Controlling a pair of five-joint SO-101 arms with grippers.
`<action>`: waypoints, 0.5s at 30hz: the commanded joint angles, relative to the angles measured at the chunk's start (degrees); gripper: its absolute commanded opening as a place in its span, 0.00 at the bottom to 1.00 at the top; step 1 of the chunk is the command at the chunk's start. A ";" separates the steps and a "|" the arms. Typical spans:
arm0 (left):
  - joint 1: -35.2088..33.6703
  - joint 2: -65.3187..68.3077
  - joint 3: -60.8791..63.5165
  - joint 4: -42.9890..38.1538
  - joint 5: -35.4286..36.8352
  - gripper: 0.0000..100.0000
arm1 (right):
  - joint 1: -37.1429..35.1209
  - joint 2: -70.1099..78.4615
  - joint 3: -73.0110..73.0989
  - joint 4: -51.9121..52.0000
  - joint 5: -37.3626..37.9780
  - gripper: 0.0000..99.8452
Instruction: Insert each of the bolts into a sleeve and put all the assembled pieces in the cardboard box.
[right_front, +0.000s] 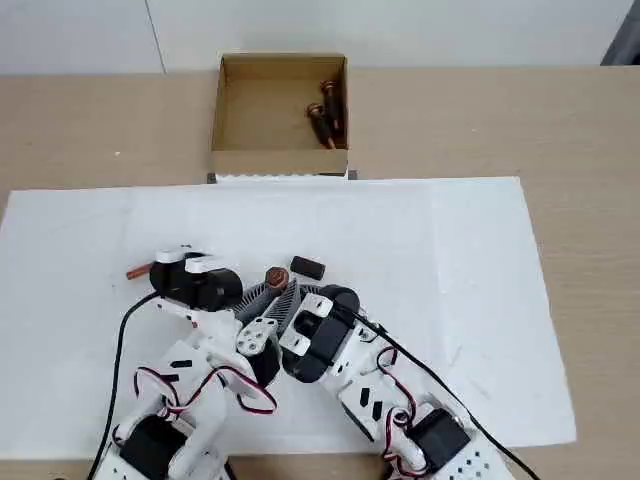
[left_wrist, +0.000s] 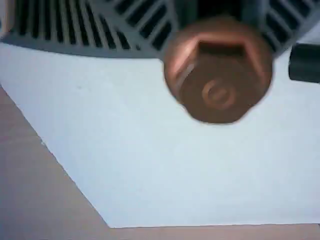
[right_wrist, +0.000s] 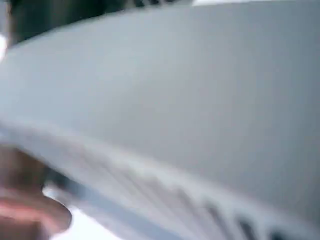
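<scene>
bolt (left_wrist: 218, 75) | apparently held by left end effector (right_front: 273, 288) | sleeve (right_front: 308, 268) just beside

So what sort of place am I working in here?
Most likely a lab or workshop bench set up for robot assembly practice: a wooden table covered with a white sheet, a cardboard box holding copper bolt assemblies, and two small arms side by side.

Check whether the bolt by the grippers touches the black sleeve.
Apart. The left wrist view shows a strip of white paper between the bolt and the sleeve.
</scene>
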 joint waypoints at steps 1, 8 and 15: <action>0.00 -0.26 0.57 1.58 -1.58 0.02 | 0.48 -0.92 0.18 -1.89 0.44 0.00; -4.04 -0.26 0.22 1.49 -5.98 0.20 | 0.48 -0.92 0.26 -1.89 0.44 0.00; -5.54 -0.09 -4.97 1.49 -7.30 0.20 | 0.48 -0.92 0.44 -1.89 0.44 0.00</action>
